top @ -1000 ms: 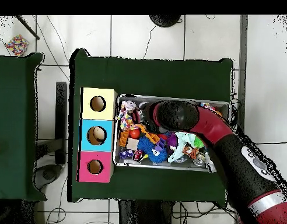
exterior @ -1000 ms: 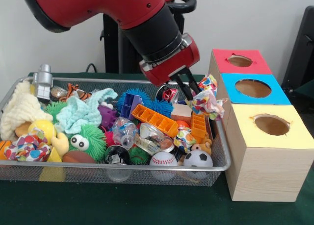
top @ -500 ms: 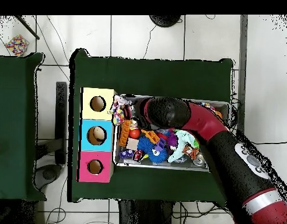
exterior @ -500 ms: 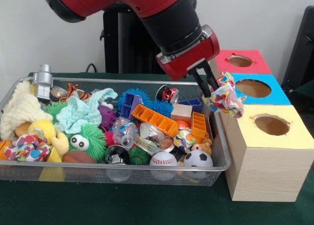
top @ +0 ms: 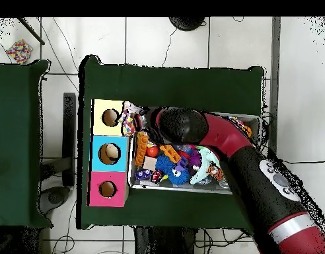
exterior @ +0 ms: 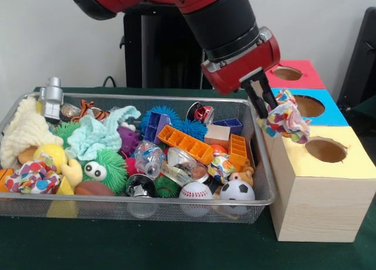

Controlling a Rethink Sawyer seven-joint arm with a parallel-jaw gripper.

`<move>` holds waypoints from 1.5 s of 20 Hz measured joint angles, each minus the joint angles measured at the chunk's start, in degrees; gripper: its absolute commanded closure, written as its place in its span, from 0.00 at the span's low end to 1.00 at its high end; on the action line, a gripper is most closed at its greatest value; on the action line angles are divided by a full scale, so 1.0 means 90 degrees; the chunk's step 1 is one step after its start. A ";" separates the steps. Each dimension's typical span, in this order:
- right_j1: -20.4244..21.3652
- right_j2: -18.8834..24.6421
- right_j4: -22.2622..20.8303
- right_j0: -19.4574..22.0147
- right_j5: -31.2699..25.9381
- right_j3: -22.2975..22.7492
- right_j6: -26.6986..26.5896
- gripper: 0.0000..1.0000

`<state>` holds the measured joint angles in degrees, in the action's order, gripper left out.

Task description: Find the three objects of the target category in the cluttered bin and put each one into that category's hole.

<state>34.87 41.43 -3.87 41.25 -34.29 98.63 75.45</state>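
Multicoloured cloth (exterior: 285, 117) hangs pinched in the end effector (exterior: 262, 102), whose two black fingers (exterior: 256, 99) are closed on its upper edge. In the front view it sits right of centre, lifted above the box (exterior: 317, 164), over the edge where the blue panel (exterior: 305, 107) meets the yellow panel (exterior: 326, 150), just left of the yellow panel's hole (exterior: 325, 149). Whether the cloth touches the box top cannot be told.

In the overhead view the cloth (top: 130, 119) shows at the upper left of the bin (top: 254, 119), overlapping the right edge of the yellow panel (top: 111, 118), beside its hole (top: 110, 118). The red and black arm (top: 257, 175) reaches up from the lower right of that frame across the bin.

The box carries three panels in a row, each with a round hole: red (exterior: 288, 73) at the upper right of the front view, blue in the middle, yellow lowest.

The wire bin (exterior: 258, 196) fills the left and centre of the front view on the green surface (exterior: 176, 246), packed with toys: a baseball (exterior: 195, 192), a soccer ball (exterior: 237, 190), orange trays (exterior: 187, 143), a green fuzzy toy with eyes (exterior: 106, 170), a pale blue cloth (exterior: 97, 135) and a cream cloth (exterior: 23, 132).
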 measured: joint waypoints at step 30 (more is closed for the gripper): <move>-0.0042 -0.0362 0.0122 -0.1055 0.0476 -0.0124 0.0000 1.00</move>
<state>34.49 38.17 -2.77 31.76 -30.01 97.51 75.45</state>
